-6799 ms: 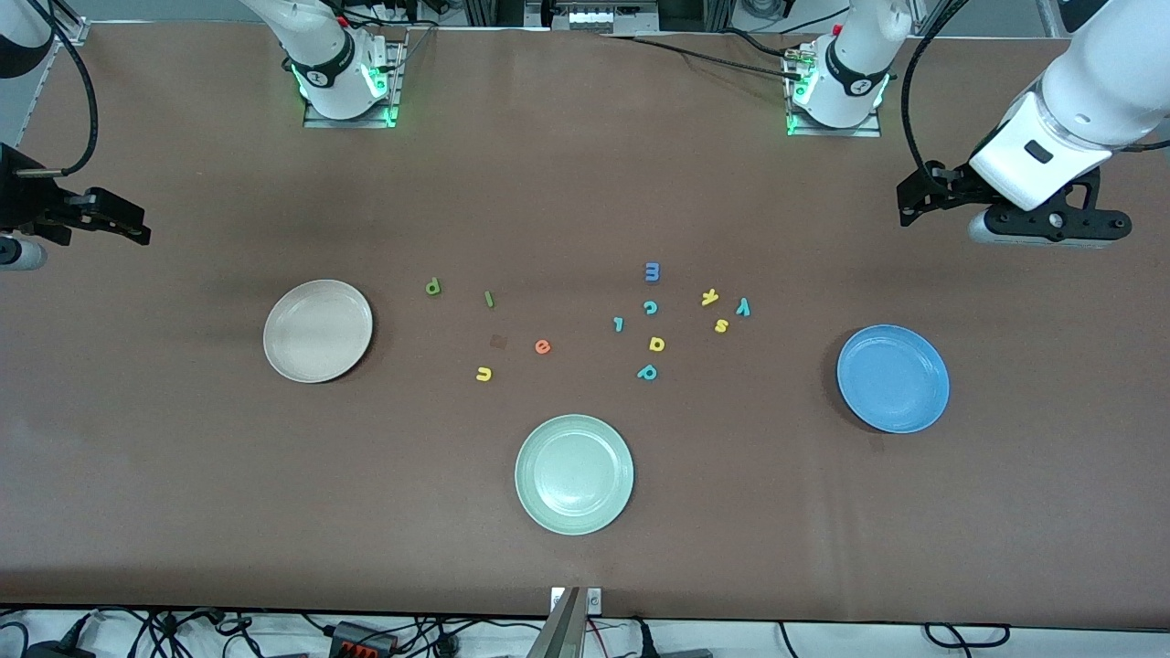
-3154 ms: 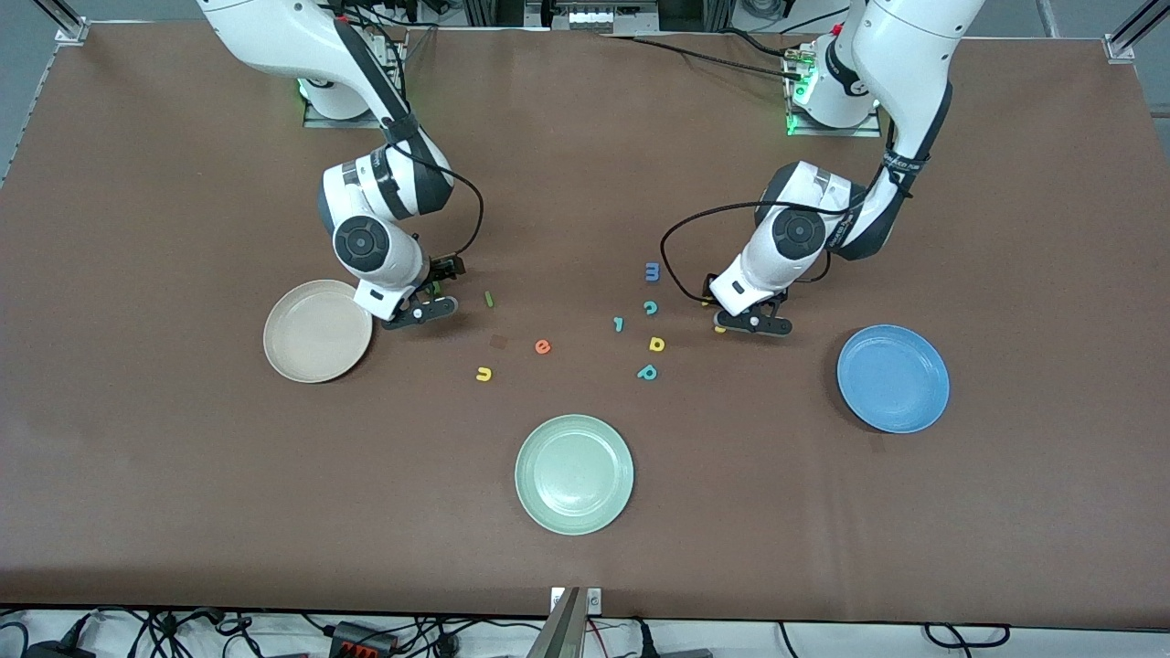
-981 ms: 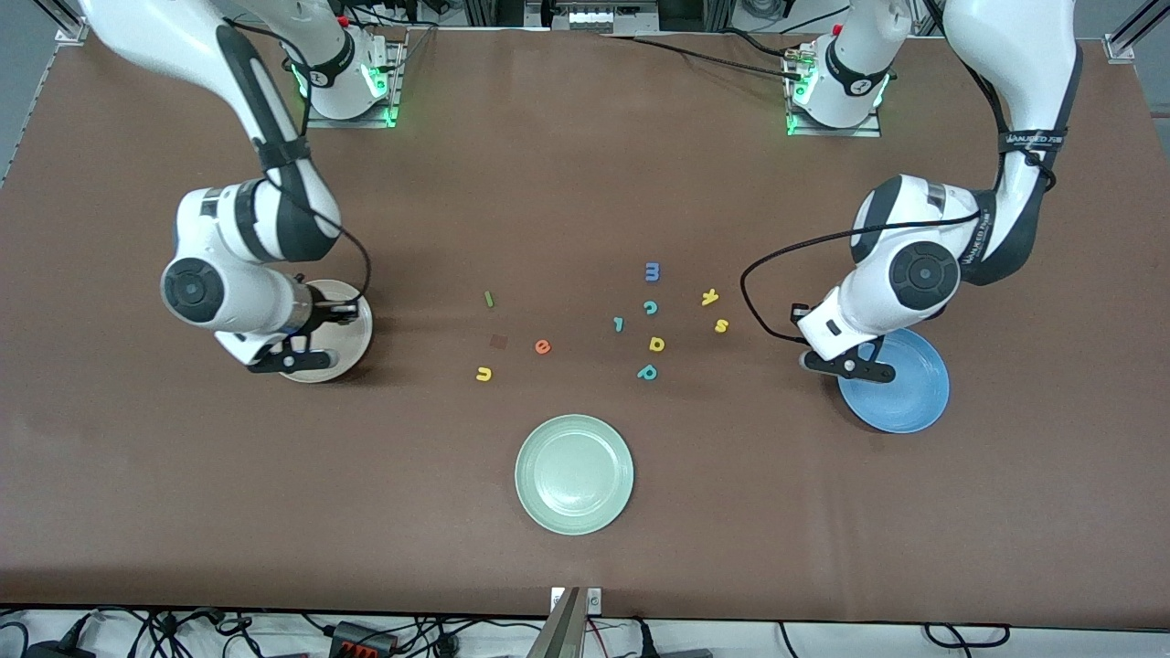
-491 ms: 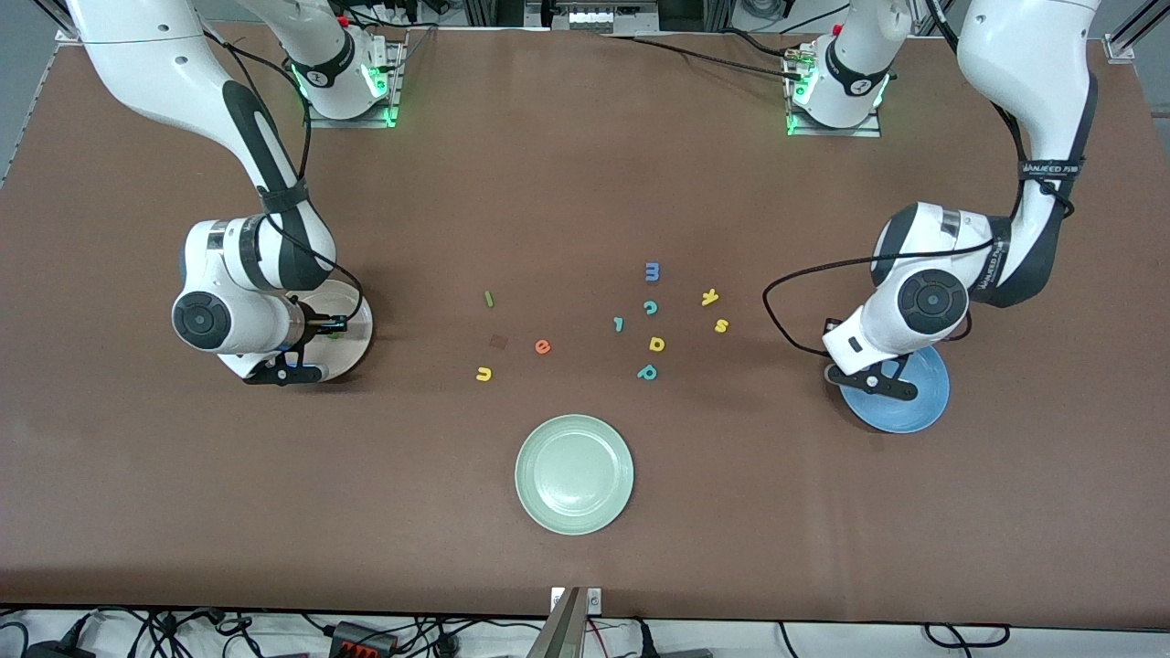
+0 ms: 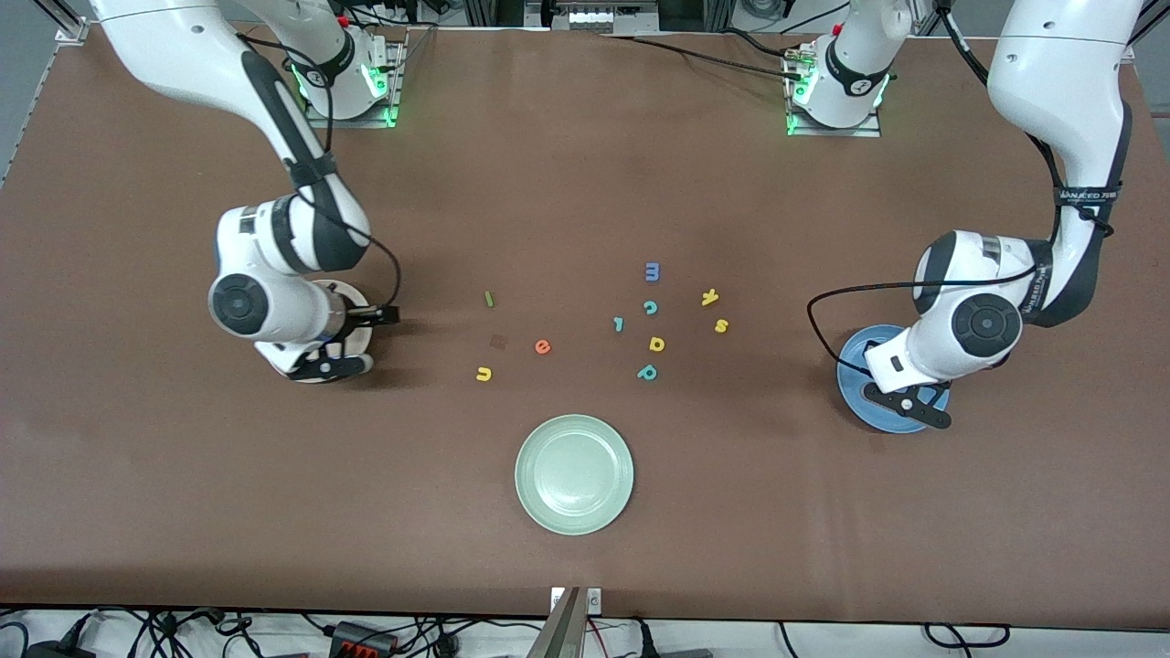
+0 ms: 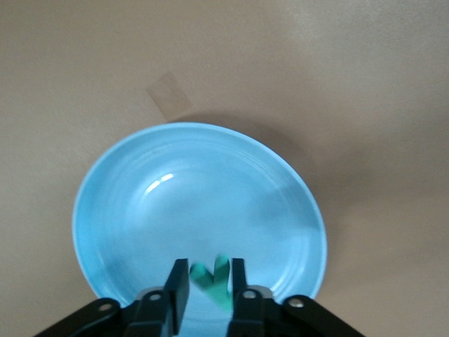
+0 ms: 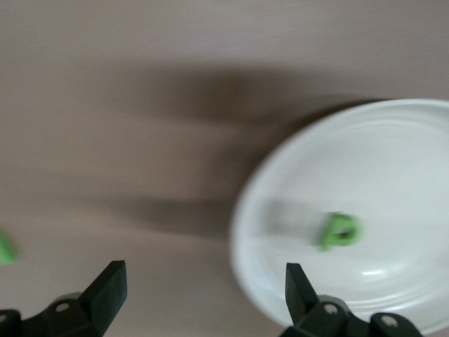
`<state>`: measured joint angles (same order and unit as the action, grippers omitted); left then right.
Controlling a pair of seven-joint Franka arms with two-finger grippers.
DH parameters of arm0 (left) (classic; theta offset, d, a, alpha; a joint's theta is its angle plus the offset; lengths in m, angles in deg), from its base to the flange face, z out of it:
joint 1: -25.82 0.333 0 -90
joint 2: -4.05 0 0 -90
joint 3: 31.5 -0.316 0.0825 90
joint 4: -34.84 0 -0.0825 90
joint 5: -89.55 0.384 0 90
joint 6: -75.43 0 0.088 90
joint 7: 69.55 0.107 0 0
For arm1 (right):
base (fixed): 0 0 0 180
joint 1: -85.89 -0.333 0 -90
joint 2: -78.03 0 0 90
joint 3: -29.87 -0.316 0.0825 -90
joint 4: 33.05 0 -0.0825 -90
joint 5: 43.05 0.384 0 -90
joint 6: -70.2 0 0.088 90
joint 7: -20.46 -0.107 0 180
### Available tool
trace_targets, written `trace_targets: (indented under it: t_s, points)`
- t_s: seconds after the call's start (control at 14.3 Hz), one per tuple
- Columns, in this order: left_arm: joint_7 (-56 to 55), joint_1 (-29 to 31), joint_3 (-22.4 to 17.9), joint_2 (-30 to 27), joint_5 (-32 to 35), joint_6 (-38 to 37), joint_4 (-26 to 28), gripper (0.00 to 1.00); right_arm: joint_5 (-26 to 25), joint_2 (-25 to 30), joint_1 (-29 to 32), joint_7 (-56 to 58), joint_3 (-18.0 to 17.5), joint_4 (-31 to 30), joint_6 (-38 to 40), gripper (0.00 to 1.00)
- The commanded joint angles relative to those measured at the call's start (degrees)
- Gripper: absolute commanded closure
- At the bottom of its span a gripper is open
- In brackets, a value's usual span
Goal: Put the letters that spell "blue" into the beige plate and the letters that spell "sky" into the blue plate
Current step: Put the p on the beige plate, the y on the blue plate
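1. Right claw (image 7: 200,295): over the edge of the beige plate (image 5: 361,315), its jaws spread wide and empty. Half a second ago it hung over the plate's middle. The green "b" (image 7: 339,231) it carried now lies flat in the plate, so the first letter of "blue" is delivered.
2. Left claw (image 6: 209,288): over the blue plate (image 6: 140,210), jaws nearly closed with the teal "y" (image 6: 210,275) between them. A second ago it was only at the plate's rim. The grip appears to be just loosening, so I judge the release under way but not done.
3. Orientation of the "y": in the left wrist view its forked arms stick out from between the jaws toward the plate's centre. Its long axis runs along the fingers; the tail is hidden.
4. Orientation of the "b": blurred. Its round bowl shows; where the stem points I cannot tell.
5. Still on the bench (image 5: 585,164): green "l" (image 5: 489,299), orange "e" (image 5: 542,346), yellow "u" (image 5: 483,374), yellow "k" (image 5: 710,297), yellow "s" (image 5: 721,325).
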<state>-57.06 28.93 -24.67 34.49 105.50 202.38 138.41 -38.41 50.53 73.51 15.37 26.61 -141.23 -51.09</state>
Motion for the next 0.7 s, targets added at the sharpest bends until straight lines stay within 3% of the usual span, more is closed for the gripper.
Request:
trace_targets:
  t_s: [0.0, 0.14, 0.35, 0.63]
  points:
    - [1.75, -0.03, 1.26, 0.76, -0.22, -1.00, -2.41, 0.00, 0.98, 0.44, -4.21, -1.85, -0.86, -0.54, 0.01, 0.00]
    - [-2.18, -0.21, 3.97, -0.20, -0.31, -4.58, -2.67, 0.00, 2.38, 0.00, -8.33, -3.60, -0.95, -0.37, -1.83, 0.04]
    - [-10.62, 0.14, 11.78, -1.70, -0.31, -10.57, -2.15, 0.00, 2.48, -1.22, -13.27, -6.50, -0.86, -0.28, -4.29, 0.20]
    - [-19.95, 0.32, 16.81, -1.00, -0.57, -5.33, 3.72, 0.00, 2.48, -4.21, -15.73, -9.76, -0.86, -0.28, -8.33, 0.35]
